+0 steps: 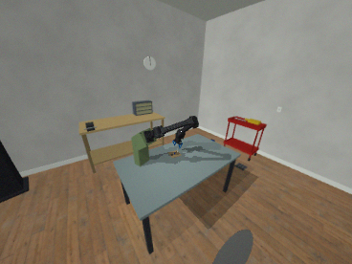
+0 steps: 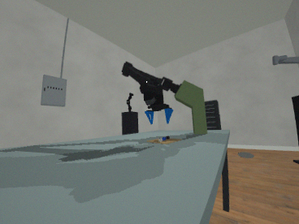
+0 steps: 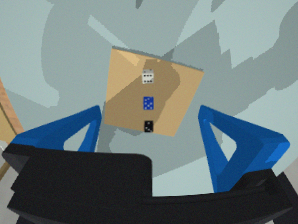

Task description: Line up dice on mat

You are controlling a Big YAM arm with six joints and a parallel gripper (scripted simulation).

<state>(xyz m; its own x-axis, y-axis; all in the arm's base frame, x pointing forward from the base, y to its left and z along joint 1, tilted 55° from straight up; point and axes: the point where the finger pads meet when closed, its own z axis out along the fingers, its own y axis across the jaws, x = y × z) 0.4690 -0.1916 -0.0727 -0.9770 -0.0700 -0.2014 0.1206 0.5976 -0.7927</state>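
The pips on the white die, the blue die and the black die are too small and blurred in the wrist view to be counted. In the top view the dice cannot be told apart; only a small smear is seen on the mat. In the exterior view the mat is seen edge-on, and one blue speck alone is distinguished there. The near corner of the mat is clear of the end effector body in the wrist view. The counter is cut off by the lower and left edges of the exterior view.
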